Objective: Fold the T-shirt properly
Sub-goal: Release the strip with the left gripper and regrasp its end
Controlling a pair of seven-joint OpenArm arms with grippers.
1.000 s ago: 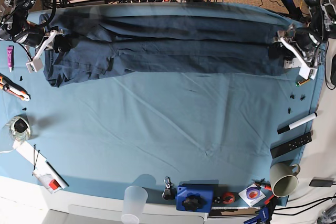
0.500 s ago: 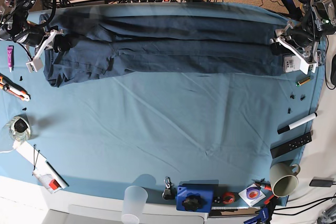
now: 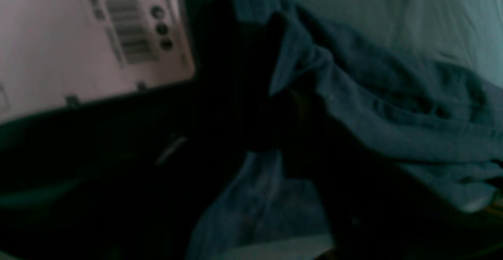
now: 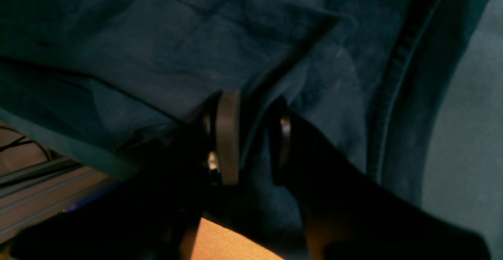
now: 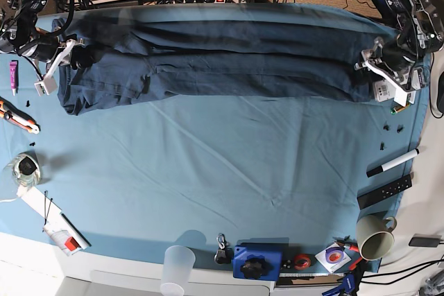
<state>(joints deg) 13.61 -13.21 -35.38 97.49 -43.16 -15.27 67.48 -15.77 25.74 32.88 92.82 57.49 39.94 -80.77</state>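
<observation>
My table is covered by a light blue tablecloth (image 5: 229,171). The dark T-shirt (image 5: 222,60) lies stretched in a long band across its far part. Along the near edge stand a clear plastic cup (image 5: 177,268), a blue box (image 5: 257,261) and a roll of red tape (image 5: 301,261). Toward my left side sit a beige mug (image 5: 374,236), a black remote (image 5: 383,192) and a white marker (image 5: 393,162). On my right side lie orange-handled pliers (image 5: 17,116).

T-shirt (image 5: 229,64) stretched across far side of tablecloth (image 5: 222,171); cup (image 5: 177,266), mug (image 5: 375,235) at near edge.
</observation>
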